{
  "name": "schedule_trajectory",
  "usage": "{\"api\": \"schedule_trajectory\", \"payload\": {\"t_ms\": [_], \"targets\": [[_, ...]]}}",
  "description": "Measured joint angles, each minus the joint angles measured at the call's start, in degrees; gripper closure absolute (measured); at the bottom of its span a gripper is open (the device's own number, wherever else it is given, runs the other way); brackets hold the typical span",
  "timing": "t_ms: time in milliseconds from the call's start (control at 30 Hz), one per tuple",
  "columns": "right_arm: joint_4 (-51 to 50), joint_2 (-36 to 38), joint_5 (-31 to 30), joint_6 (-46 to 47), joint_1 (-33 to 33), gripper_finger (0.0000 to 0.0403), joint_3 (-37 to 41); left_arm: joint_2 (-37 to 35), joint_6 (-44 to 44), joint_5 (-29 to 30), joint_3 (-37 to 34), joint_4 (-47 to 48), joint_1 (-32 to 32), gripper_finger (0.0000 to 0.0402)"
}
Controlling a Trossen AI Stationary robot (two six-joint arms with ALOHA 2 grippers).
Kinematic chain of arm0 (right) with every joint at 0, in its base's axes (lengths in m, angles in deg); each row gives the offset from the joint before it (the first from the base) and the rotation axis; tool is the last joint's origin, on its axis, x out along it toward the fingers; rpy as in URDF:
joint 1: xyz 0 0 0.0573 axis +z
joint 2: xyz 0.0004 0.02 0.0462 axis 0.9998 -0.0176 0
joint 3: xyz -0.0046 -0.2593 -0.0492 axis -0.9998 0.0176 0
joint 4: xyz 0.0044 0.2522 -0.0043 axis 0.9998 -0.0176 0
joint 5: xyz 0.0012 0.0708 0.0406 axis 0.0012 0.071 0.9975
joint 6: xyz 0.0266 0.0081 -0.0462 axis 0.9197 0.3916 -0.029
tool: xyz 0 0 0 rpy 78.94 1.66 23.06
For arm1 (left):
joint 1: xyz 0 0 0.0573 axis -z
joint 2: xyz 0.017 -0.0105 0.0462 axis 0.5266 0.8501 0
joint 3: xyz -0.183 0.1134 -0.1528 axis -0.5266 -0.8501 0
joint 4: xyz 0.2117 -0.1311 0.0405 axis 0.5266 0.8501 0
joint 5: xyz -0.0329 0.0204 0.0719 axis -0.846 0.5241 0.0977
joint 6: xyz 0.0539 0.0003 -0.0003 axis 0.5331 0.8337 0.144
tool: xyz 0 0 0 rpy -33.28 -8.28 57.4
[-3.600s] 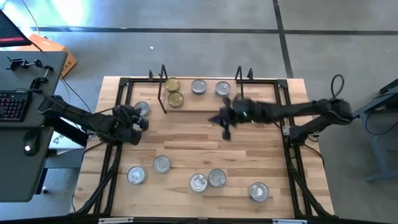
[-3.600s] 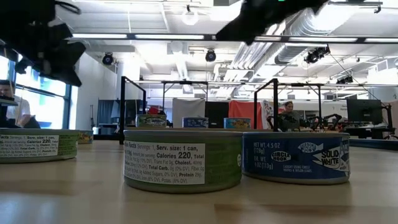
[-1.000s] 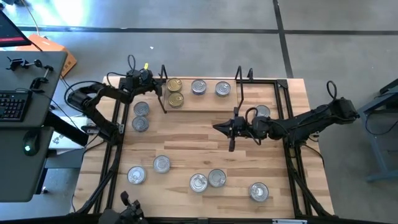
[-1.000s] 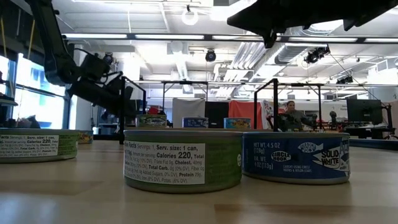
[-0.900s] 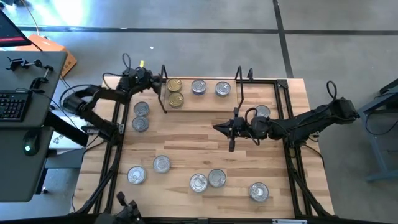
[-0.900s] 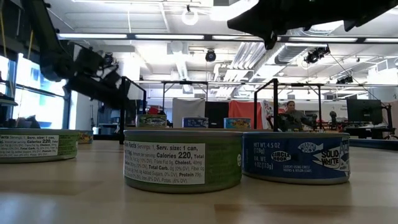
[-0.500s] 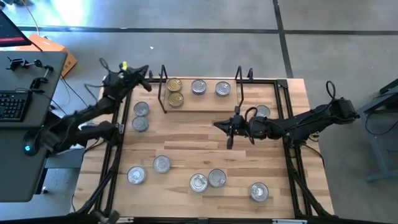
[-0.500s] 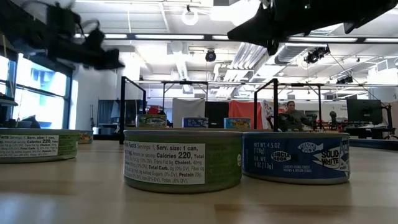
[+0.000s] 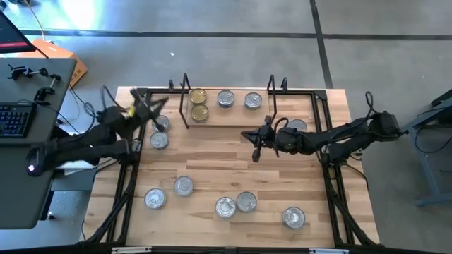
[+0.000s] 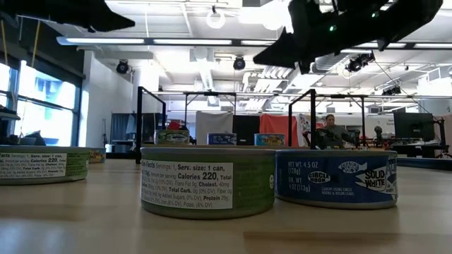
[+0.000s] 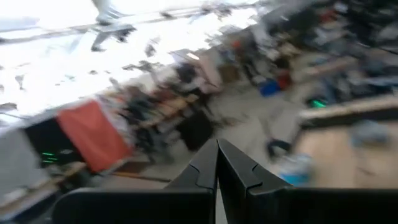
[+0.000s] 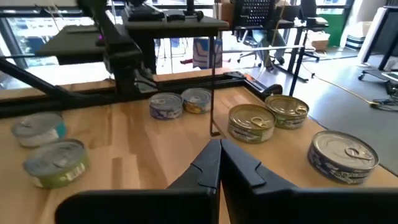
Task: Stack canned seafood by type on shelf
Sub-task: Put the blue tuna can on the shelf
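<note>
Tins (image 9: 198,104) line the shelf (image 9: 226,116) from above; right gripper (image 9: 256,144) hovers just before it, left gripper (image 9: 145,107) at the table's left edge. Wrist views: both jaws pressed together, empty; gold tins (image 12: 268,116) ahead.

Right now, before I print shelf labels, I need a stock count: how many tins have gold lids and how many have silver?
Gold-lidded tins: 2, both on the shelf
Silver-lidded tins: 10 (2 on the shelf, 8 on the table)
Total: 12 tins
</note>
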Motion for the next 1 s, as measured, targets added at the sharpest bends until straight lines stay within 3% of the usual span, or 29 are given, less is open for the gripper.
{"api": "schedule_trajectory", "payload": {"t_ms": [200, 400, 500, 667, 800, 900, 1000], "targets": [[4.74, -6.10, 0.97, -0.67, -1.24, 0.0403, 0.00, 9.11, 1.11, 17.89, -0.07, 0.91, 21.02, 0.0401], [5.02, -7.99, 8.04, 0.06, -0.95, 0.0393, 0.00, 22.38, -0.95, 34.15, 2.43, -0.57, 38.47, 0.0401], [1.86, -6.08, 16.39, 1.40, -0.24, 0.0366, 0.00, 27.98, -6.01, 34.98, 4.13, -0.37, 44.15, 0.0401], [-14.32, -2.78, 31.69, 6.47, 4.13, 0.0323, -2.47, 35.12, -22.12, 33.83, 4.76, -1.86, 48.46, 0.0401], [-21.69, -4.28, 32.31, 14.66, 11.18, 0.0322, -3.97, 40.70, -29.99, 32.81, 4.70, -2.30, 48.63, 0.0401], [-23.95, -5.49, 32.13, 19.38, 15.63, 0.0327, -4.39, 43.73, -26.72, 32.75, 4.68, -4.58, 48.29, 0.0401], [-23.81, -6.84, 32.29, 16.81, 18.53, 0.0335, -4.48, 45.51, -22.48, 32.58, 4.63, -9.72, 47.17, 0.0401]]}}
